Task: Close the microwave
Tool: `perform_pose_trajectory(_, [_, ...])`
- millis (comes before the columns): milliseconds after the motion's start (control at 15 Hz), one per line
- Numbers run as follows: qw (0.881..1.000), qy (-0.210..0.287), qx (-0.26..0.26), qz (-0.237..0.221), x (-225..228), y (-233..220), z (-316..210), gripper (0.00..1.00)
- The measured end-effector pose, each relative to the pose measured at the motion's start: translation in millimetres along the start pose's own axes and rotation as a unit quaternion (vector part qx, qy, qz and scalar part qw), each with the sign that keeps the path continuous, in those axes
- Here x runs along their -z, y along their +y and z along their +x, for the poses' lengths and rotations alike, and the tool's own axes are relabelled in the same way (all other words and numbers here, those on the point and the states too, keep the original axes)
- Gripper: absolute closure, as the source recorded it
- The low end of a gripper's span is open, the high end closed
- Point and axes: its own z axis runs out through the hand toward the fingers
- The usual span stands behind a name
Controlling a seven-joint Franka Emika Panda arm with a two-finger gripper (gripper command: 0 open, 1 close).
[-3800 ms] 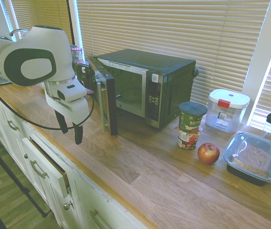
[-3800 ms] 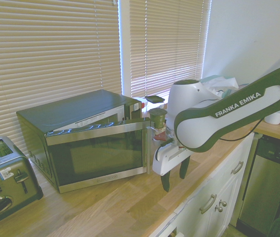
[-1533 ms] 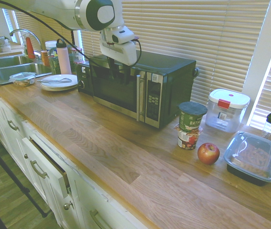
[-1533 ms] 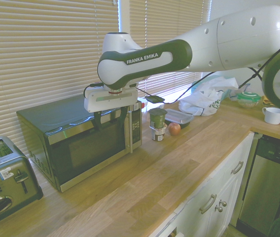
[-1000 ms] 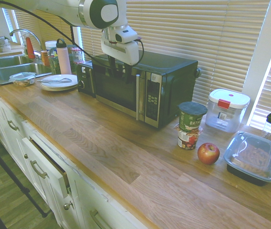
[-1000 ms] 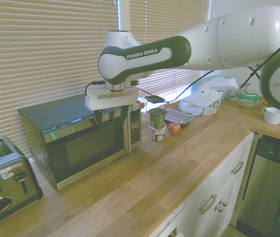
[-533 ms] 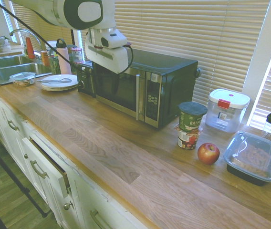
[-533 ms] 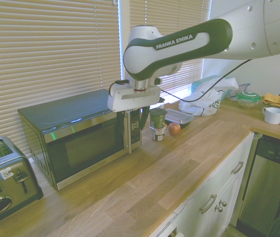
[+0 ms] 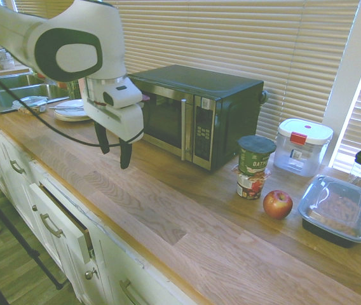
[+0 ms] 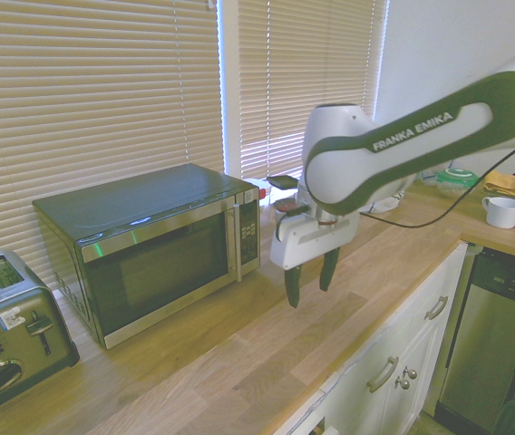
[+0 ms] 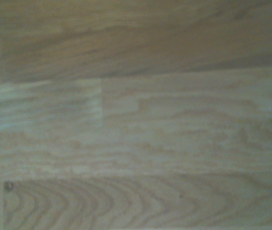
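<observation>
In the first exterior view the gripper [image 9: 115,152] hangs over the bench [image 9: 168,216] with its two fingers apart and nothing between them, pointing down, in front of the microwave and clear of it. The second exterior view shows the same gap between the fingers. The microwave [image 9: 196,114] stands on the bench against the window blinds [image 9: 231,38]; its door [image 10: 158,272] is shut, flush with the front, the vertical handle [image 10: 236,243] just beside the button panel [image 10: 249,234].

Near the panel side, a green-lidded oatmeal cup [image 9: 255,154] sits stacked on a smaller cup [image 9: 250,184], with a red apple [image 9: 278,204] beside them. Beyond are a clear container with a white lid [image 9: 302,147] and a lidded food tray [image 9: 338,208]. On the microwave's other side is a toaster [image 10: 13,331]. Further along lie white plates [image 9: 72,110] near the sink [image 9: 25,94]. Below the bench, one drawer [image 9: 63,222] is partly pulled out. The wrist view shows only blurred wood grain.
</observation>
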Motion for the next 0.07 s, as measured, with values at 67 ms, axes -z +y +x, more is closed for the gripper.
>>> perform_pose_trajectory(67, [1.0,0.001,0.002,0.001,-2.2,10.0,-8.5,0.0])
